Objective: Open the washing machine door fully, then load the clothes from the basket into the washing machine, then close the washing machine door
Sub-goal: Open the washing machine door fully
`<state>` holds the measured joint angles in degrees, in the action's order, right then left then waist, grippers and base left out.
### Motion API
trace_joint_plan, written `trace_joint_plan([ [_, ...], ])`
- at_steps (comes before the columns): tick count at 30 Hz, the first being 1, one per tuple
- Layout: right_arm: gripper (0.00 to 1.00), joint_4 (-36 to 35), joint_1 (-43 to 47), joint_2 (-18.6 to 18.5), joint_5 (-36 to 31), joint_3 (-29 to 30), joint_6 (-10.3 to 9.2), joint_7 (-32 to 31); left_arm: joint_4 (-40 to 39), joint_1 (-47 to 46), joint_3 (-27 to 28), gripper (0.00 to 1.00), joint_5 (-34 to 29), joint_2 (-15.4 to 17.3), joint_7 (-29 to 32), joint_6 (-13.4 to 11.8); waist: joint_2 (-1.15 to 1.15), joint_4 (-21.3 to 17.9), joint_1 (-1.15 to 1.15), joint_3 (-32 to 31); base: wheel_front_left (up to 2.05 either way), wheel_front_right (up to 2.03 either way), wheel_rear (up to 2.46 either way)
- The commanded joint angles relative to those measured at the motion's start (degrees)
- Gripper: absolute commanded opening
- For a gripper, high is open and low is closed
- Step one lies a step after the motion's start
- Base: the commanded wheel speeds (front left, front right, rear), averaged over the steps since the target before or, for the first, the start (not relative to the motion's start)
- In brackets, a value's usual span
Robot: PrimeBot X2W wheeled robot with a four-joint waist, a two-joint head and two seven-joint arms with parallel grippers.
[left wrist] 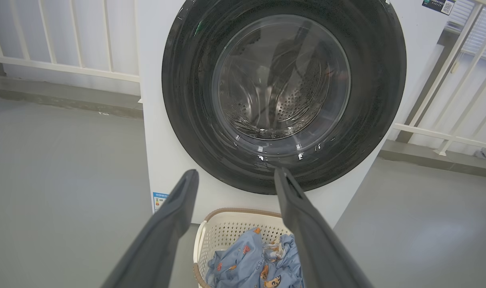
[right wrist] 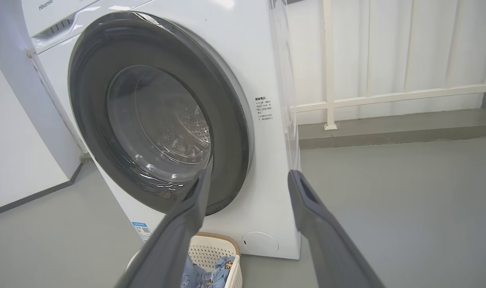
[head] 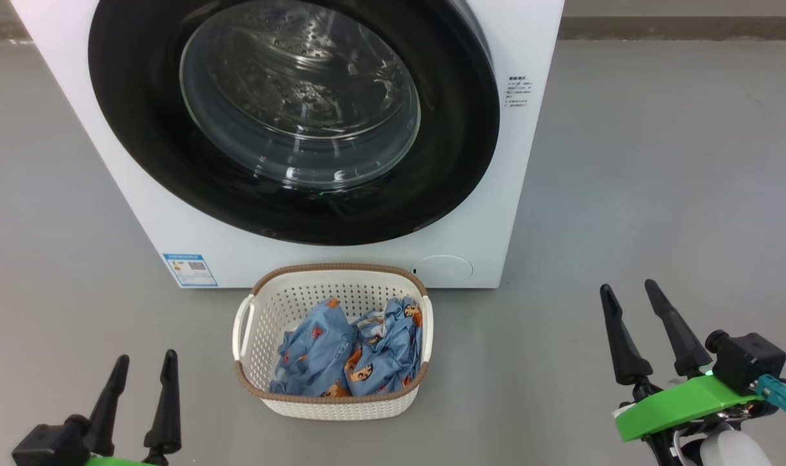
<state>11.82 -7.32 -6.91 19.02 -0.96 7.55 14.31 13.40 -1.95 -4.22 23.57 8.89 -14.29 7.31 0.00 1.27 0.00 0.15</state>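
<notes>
1. The washing machine door (head: 299,97) is shut on the white washing machine (head: 289,255).
2. The basket (head: 334,406) sits on the grey floor (head: 658,162), right under the door.
3. The blue bear clothes (head: 347,353) lie bunched in the basket.
4. The left jaws and the right jaws stand wide and hold nothing, one on each side of the basket.
5. A blue label (head: 189,269) sits by the machine's lower corner; a white railing (right wrist: 387,96) stands behind.

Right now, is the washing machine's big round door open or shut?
Shut. The washing machine door sits flat against the washing machine, and the drum shows through its glass.
</notes>
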Motion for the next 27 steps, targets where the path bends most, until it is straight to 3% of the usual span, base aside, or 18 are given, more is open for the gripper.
trace_joint_plan([
  [1,1.00,-1.47,-2.79,-0.12,1.19,-0.66,-0.06,0.69,-1.80,-2.58,2.50,1.00,0.40,0.80,-0.71,0.12,0.00,0.28,0.00,0.69,0.00,0.00,0.00],
  [24,1.00,3.64,-16.45,-5.25,4.83,4.62,-0.06,0.69,-3.69,-6.83,2.57,1.00,0.12,1.28,-0.71,0.17,0.00,3.47,0.00,8.74,0.00,0.00,0.00],
  [25,0.78,3.70,-16.88,-5.23,5.07,4.84,-0.06,0.69,-3.80,-6.89,2.57,1.00,0.14,1.36,-0.71,0.17,0.00,3.67,0.00,8.98,0.00,0.00,0.00],
  [26,0.36,3.81,-17.39,-5.36,5.36,5.05,-0.06,0.69,-3.92,-6.97,2.64,1.00,0.12,1.43,-0.71,0.17,0.00,3.86,0.00,9.26,0.00,0.00,0.00],
  [27,0.04,3.93,-18.04,-5.60,5.84,5.18,-0.06,0.69,-4.03,-7.06,2.72,1.00,0.07,1.47,-0.71,0.17,0.00,4.06,0.00,9.58,0.00,0.00,0.00],
])
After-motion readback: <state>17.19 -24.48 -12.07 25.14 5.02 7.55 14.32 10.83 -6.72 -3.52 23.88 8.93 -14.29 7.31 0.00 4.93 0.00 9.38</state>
